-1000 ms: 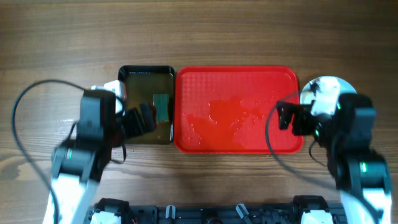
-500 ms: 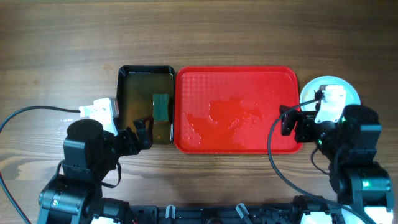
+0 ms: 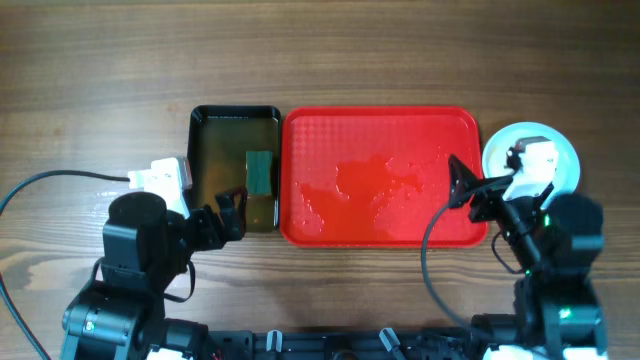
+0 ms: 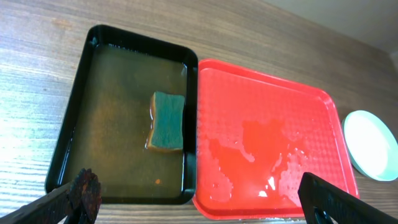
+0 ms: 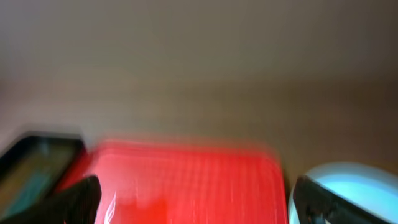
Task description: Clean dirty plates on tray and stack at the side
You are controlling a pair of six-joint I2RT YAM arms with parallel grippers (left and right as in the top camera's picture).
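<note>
- The large flat red plastic tray point(image 3: 380, 130) is a rectangle with rounded corners and a low rim. Its pebbled floor glistens with patches of water, mostly in the half nearer the arms.
- The round shallow pale blue-white plates point(image 3: 555, 150) sit in one glossy pile on the wood-grain table point(image 3: 100, 60), off the tray and just beside its short edge.
- The number of plates in the pile cannot be told. From overhead the right wrist's white housing covers the near part, and the left wrist view cuts the pile at the frame edge.
- The right wrist view is smeared with blur: only a red band, a pale blue curve and a dark corner can be made out, with no surface detail.
- The right gripper point(image 3: 466, 187) is spread apart and holds nothing. Its two black fingers are over the middle of the tray's right short rim.
- The plates lie just to the outer side of the right gripper, beside its wrist. The tray stretches ahead of its fingertips.
- The left gripper point(image 3: 224, 212) is spread wide and holds nothing. It hovers at the near edge of a narrow black rectangular basin point(image 3: 195, 150) of brownish water.
- A green-topped sponge block point(image 3: 259, 172) lies in that water, ahead of the left fingertips and near the wall beside the tray.
- From the left gripper the tray lies ahead and to the inner side. The plates are well apart from it, beyond the tray's far short edge.
</note>
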